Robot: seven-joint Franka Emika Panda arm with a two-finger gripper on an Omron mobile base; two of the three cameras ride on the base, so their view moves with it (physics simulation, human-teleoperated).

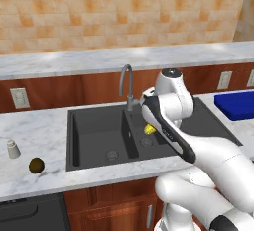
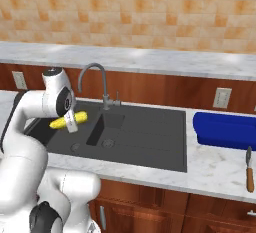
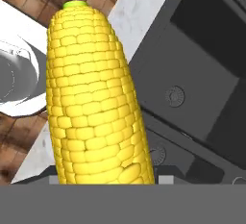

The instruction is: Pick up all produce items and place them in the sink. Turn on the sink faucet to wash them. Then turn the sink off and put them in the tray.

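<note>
Corn cob [image 2: 68, 120] is held between the gripper [image 2: 71, 122] fingers above the sink [image 2: 145, 142]. Both basins are seen bare. Olive-brown fruit [image 1: 36, 165] is left on the counter [image 1: 39, 136] beside the sink.

- Corn cob [image 1: 148, 129] just showing past the arm, above the sink [image 1: 94, 138].
- Gooseneck faucet [image 1: 127, 84] behind the basins.
- Dark round fruit [image 1: 36, 165] near shaker [image 1: 13, 148] on left counter.
- Blue tray [image 1: 236, 105] far right.
</note>
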